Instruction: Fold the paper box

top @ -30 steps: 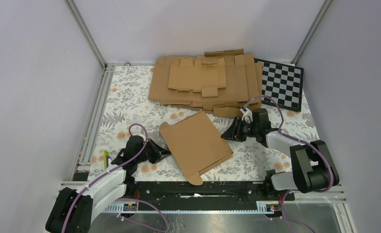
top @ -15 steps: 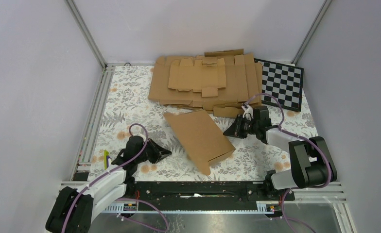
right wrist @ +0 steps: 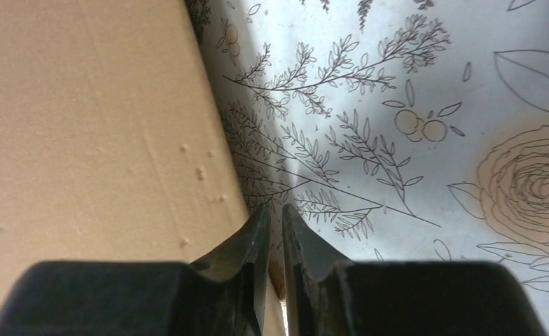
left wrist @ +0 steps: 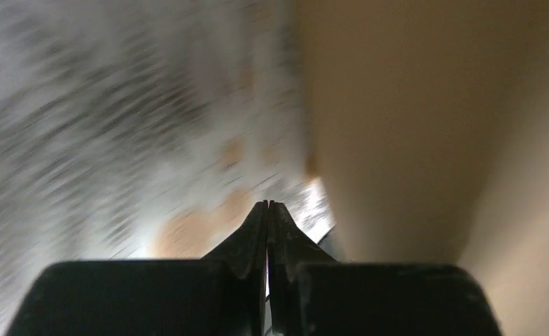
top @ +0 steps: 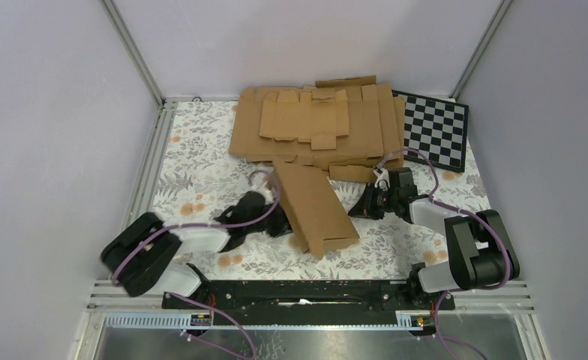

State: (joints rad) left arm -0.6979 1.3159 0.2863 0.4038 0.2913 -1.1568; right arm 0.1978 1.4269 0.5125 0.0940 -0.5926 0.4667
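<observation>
Top view: the paper box [top: 313, 206], a brown cardboard piece, lies slanted at the centre of the frame on a floral-printed surface [top: 193, 161]. Its upper end reaches the front edge of a pile of flat cardboard blanks [top: 313, 127]. A checkerboard [top: 435, 131] sits at upper right.

The left claw [top: 282, 225] is at the box's left edge. Its blurred wrist view shows the fingers pressed together, holding nothing.

The right claw [top: 357, 210] is just beside the box's right edge. Its wrist view shows the fingers closed to a thin slit, with cardboard to their left.
</observation>
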